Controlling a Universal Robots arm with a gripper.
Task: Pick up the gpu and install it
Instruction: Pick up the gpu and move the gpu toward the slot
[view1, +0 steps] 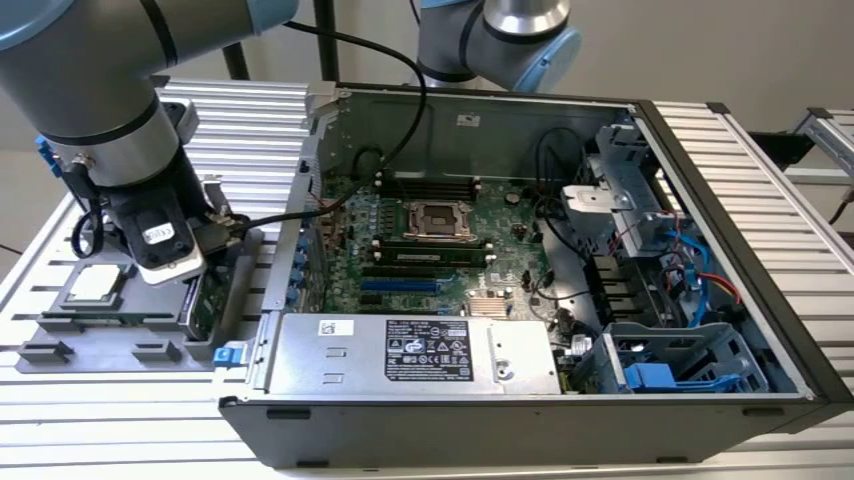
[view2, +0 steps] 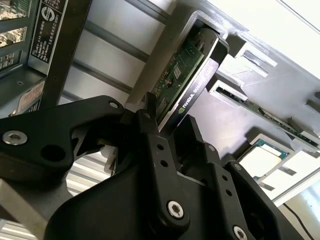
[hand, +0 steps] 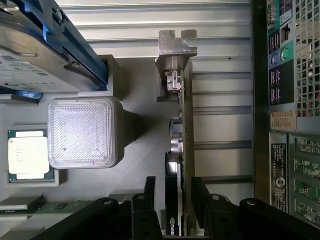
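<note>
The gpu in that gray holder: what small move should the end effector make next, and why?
Probably close on it. The end effector straddles the gpu, which stands on edge in the gray holder, with one finger on each side. A slim gap seems to show on the cooler side, so the card looks lined up but not yet gripped.

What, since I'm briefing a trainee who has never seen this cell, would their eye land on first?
Most likely the big open black computer case lying on its side, green motherboard exposed, across the middle of the exterior view. Next, at that view's left, the black gripper is down at the thin green gpu card, which stands on edge in a grey holder tray beside the case.
</note>
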